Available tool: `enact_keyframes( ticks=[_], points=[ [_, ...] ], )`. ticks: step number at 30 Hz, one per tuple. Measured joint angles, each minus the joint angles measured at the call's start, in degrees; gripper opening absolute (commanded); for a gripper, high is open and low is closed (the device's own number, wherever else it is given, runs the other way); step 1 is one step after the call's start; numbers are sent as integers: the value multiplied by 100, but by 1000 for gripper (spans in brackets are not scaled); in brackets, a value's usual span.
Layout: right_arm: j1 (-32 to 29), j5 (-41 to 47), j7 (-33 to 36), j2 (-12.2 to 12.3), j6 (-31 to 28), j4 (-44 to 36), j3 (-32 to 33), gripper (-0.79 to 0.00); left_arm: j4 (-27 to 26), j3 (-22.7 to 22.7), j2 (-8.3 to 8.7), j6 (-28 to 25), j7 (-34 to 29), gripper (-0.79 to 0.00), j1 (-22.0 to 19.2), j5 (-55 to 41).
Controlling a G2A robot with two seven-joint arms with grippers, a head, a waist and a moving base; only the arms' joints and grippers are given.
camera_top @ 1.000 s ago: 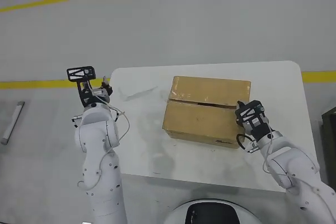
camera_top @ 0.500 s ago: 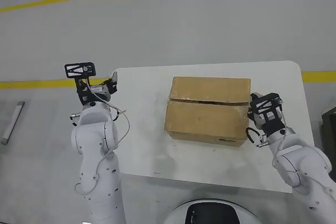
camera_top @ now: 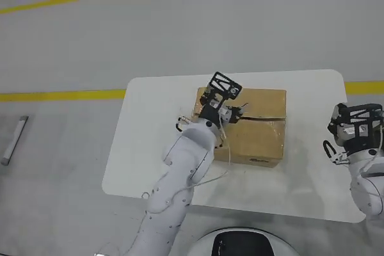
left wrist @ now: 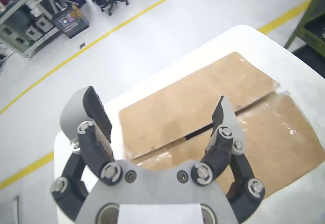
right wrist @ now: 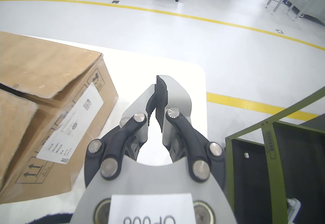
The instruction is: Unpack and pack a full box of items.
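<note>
Top view has the white table (camera_top: 147, 141) as the biggest thing, rounded at its corners, and on it the cardboard box (camera_top: 259, 136) sits right of centre and toward the far side. Both top flaps are down, with a narrow dark gap (left wrist: 198, 133) running left to right between them. Just off the table's right edge stands a green metal rack (right wrist: 266, 159). The left arm (camera_top: 185, 160) lies diagonally over the table from the near side, ending above the left part of the box. Its left gripper (left wrist: 155, 98) hangs over the box top with the jaws spread wide and nothing between them, one finger over the gap and the other nearer the box's left end. The right gripper (right wrist: 158, 92) is over the right edge of the table, right of the box and apart from it, its jaws pressed together and holding nothing. A white shipping label (right wrist: 73, 120) is stuck on the box's right side face. Clear tape (left wrist: 287, 118) shines on the near flap. The far flap's edge looks ragged near its right corner. A yellow line (camera_top: 51, 96) crosses the floor beyond the table.
</note>
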Motion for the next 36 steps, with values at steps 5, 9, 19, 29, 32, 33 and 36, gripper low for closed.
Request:
enact_keyframes(
  ticks=[5, 9, 19, 29, 32, 33, 36],
  points=[
    [-111, 85, -102, 0, -48, 106, 111, -785, 576, 510, -77, -284, -243, 0, -325, 154],
    [-154, 120, -155, -1, -69, 174, 153, -785, 946, 703, -105, -399, -463, 0, -518, 464],
    [-125, 164, -172, 3, -156, 271, 196, -785, 1433, 955, -155, -328, -598, 0, -721, 1235],
    [-159, 106, -174, -4, -152, 217, 110, -785, 1498, 1007, -146, 33, -166, -785, -593, 2077],
    [-197, 74, -171, -8, -133, 164, 70, -785, 1393, 975, -134, 51, -39, -785, -459, 2163],
    [-213, 70, -174, -10, -124, 152, 61, -785, 1361, 967, -130, 74, -37, -785, -419, 2212],
    [-275, 60, -199, -17, -105, 102, 25, -785, 1222, 984, -129, 143, -55, -785, -244, 2316]
  ],
)
